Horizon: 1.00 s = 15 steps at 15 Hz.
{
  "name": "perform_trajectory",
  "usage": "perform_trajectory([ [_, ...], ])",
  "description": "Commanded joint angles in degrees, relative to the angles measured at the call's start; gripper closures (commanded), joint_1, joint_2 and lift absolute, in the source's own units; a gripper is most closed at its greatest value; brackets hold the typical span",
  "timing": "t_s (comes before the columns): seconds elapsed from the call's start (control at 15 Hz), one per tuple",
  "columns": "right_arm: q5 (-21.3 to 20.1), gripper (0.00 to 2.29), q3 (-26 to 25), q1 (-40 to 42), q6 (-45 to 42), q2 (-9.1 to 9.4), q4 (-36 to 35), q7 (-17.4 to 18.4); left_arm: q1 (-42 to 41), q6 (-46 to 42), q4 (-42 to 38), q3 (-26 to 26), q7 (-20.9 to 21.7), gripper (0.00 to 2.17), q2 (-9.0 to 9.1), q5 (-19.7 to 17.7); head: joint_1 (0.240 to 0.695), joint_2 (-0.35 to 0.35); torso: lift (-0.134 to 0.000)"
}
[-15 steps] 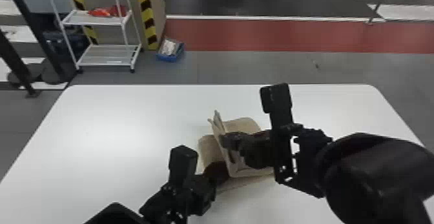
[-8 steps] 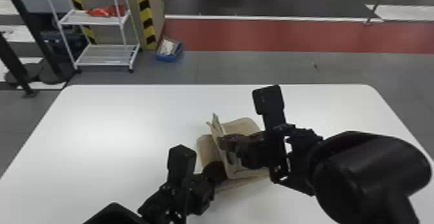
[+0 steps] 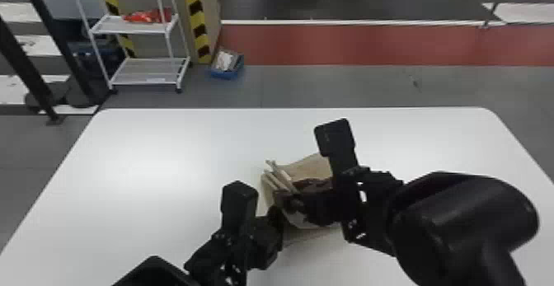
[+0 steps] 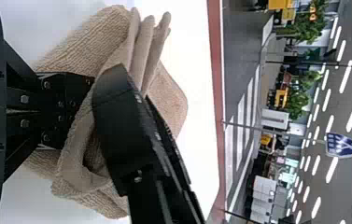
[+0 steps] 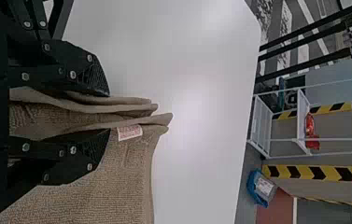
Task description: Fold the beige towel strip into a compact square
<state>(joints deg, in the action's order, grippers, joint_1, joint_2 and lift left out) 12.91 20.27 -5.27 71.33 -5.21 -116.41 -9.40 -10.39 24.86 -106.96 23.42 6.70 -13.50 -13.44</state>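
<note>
Left gripper [image 3: 275, 216] is holding towel [image 3: 311, 169] at its near left side, fingertips hiding in cloth. Right gripper [image 3: 293, 200] is reaching over towel from right, fingers opening around several folded layers, edges sticking up past fingertips, small white label [image 5: 130, 132] showing on one layer. Towel is lying bunched and partly folded on counter [image 3: 144, 161], below both grippers. Beyond counter, blue box [image 3: 224, 73] is sitting on floor [image 3: 329, 85], white rack [image 3: 144, 79] is standing beside it, holding red item [image 3: 144, 16].
</note>
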Motion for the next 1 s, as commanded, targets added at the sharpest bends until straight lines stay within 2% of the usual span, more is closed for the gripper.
perform_trajectory([
  [0.0, 0.01, 0.48, -0.23, 0.17, 0.0, -0.06, -0.05, 0.0, -1.65, -2.22, -2.03, -0.75, 0.07, 1.4, -0.29, -0.01, 0.695, 0.021, -0.124],
  [0.13, 0.18, 0.48, -0.32, 0.17, 0.0, -0.06, -0.05, 0.0, -3.06, -2.22, -4.75, -1.54, 0.07, 0.74, -1.44, 0.25, 0.695, 0.019, -0.124],
  [0.2, 0.18, 0.48, -0.32, 0.26, 0.0, -0.06, -0.05, 0.0, -4.02, -2.04, -6.25, -2.77, 0.07, 0.61, -1.88, 0.52, 0.695, 0.022, -0.124],
  [0.27, 0.18, 0.48, -0.4, 0.26, 0.0, -0.06, -0.05, -0.09, -5.17, -2.04, -7.92, -4.09, 0.16, 0.59, -2.4, 0.52, 0.695, 0.026, -0.124],
  [0.53, 0.36, 0.47, -0.93, 1.49, -0.88, -0.06, -0.57, -0.09, -8.07, -2.04, -10.82, -8.39, 0.33, 0.59, -2.67, 0.69, 0.695, 0.069, -0.124],
  [0.67, 0.36, 0.38, -1.28, 3.6, -1.4, -0.33, -3.3, -0.09, -8.77, -2.04, -11.34, -10.15, 0.42, 0.59, -2.67, 0.69, 0.695, 0.084, -0.124],
  [0.8, 0.53, 0.37, -1.9, 4.39, -1.58, -0.41, -4.27, -0.09, -9.03, -2.04, -11.52, -10.41, 0.68, 0.59, -2.67, 0.6, 0.695, 0.109, -0.124],
  [0.93, 0.53, 0.37, -2.87, 6.06, -5.45, -0.5, -5.94, 0.0, -9.03, -2.04, -11.34, -9.97, 0.68, 0.59, -2.4, 0.69, 0.695, 0.112, -0.124],
])
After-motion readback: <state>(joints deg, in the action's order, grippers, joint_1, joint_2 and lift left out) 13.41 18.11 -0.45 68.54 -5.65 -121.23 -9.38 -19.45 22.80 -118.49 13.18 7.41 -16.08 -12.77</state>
